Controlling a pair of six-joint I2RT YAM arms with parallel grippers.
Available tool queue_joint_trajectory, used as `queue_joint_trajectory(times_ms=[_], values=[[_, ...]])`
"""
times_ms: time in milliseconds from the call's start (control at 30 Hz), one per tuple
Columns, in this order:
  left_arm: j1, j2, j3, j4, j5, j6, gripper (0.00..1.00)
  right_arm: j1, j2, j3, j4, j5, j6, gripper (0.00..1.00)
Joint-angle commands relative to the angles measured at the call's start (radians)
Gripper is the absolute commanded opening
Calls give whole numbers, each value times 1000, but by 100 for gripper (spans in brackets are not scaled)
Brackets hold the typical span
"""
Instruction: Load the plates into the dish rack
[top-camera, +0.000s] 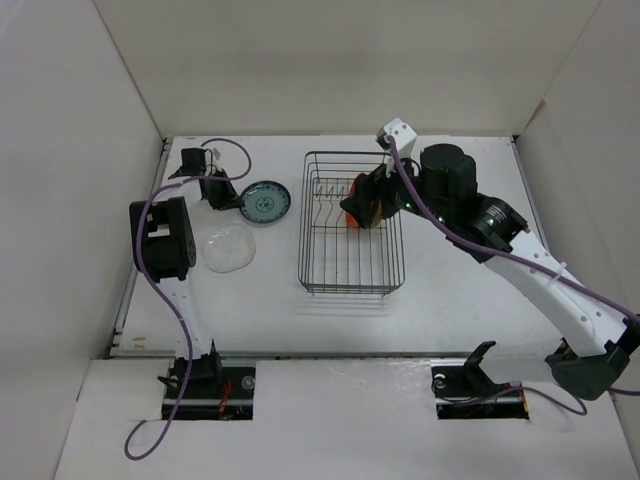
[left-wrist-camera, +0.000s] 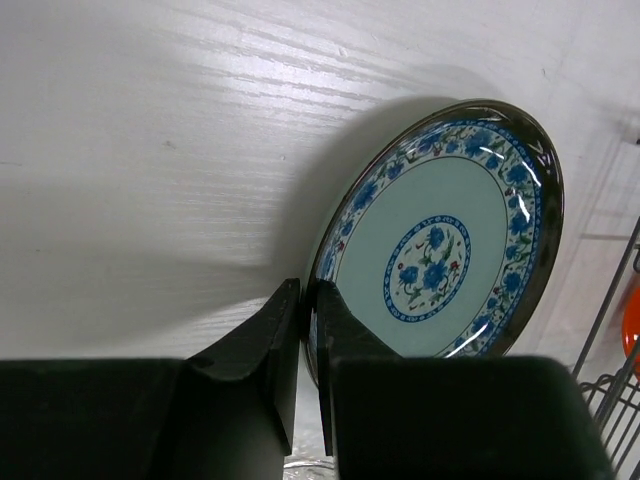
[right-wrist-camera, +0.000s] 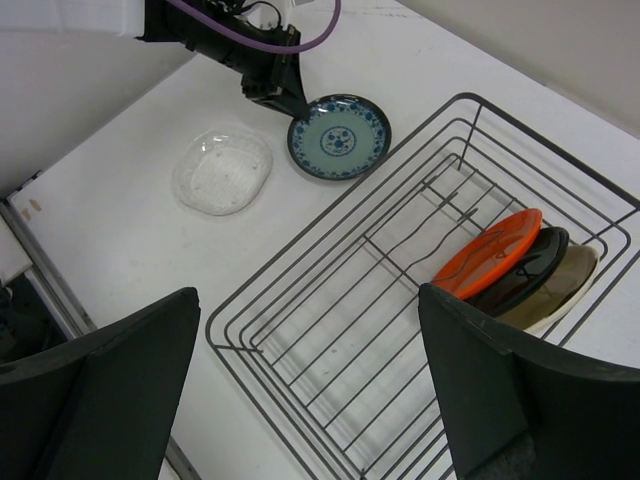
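Left gripper (left-wrist-camera: 305, 350) clamped on teal plate (left-wrist-camera: 440, 250) rim, far-left of desk; right gripper (right-wrist-camera: 308, 335) jaws wide apart above dish rack (top-camera: 302, 220)

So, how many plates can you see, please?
5: orange plate, black plate and cream plate in the dish rack; teal plate in the left gripper; glass plate on the table. None seems hidden.

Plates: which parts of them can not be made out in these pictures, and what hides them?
Right wrist view: the cream plate is mostly hidden behind the black plate.
Top view: the right gripper covers nearly all the plates in the rack.
Left wrist view: the left gripper hides the lower rim of the teal plate, so whether it is off the table cannot be told.
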Motion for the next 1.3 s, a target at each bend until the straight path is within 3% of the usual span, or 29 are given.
queue_joint_trajectory(times_ms=[0,133,267,400,567,733,967,1267], values=[[0,14,51,-45,-75,4,0,-10,-17,7,59,0,-14,94],[0,-55,76,-74,-175,-8,0,-32,-8,-13,96,-20,7,94],[-19,-210,66,-51,-161,-30,0,-113,-8,-54,184,-135,70,94],[-107,-373,54,-51,-150,-39,0,-156,-18,-76,322,-269,119,94],[-204,-551,17,-63,-161,-39,0,-208,125,26,372,-247,119,94],[-282,-705,-19,-42,-157,-48,0,-307,271,130,433,-412,156,94],[-306,-814,-73,16,-32,-57,0,-381,417,248,476,-544,184,94],[-315,-813,-82,57,43,-66,0,-381,471,216,590,-717,297,94]])
